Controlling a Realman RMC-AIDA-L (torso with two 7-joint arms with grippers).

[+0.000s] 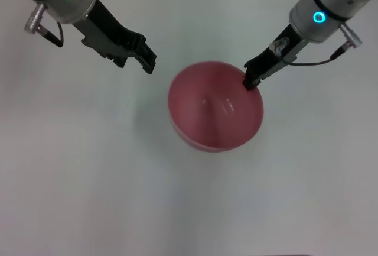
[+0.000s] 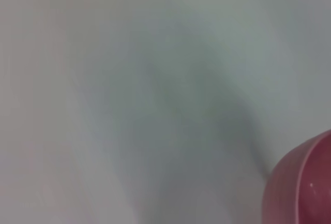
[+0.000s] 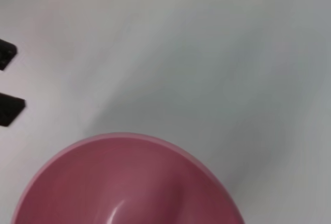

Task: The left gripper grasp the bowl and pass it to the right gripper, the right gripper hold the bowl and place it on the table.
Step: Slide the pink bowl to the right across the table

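Bowl: pink-red, glossy inside, sits near the middle of the head view, held off the table or just at it, I can't tell which. It looks tilted a little, its opening turned up toward the camera. A soft shadow lies on the surface to its left.

Right gripper: comes in from the upper right on the arm with the cyan ring light. Its black fingers are pinched on the bowl's rim at the right-rear edge, so it is grasping the bowl. A black cable loops off beside the arm.

Left gripper: green-ringed arm, upper left. The claw is released, with a visible gap between its fingers, and it holds nothing. It is apart from the bowl, near the left-rear side of the rim. Two black fingertips show at the edge of the right wrist view, spread apart over bare table.

Surface: plain white matte table that fills nearly the whole head view. A pale wall strip runs along the far edge, with two vertical seams in it.

Left wrist view: blurred white table, with one side of the bowl at a corner.

Right wrist view: the bowl's rim and inside seen close up, white table beyond.
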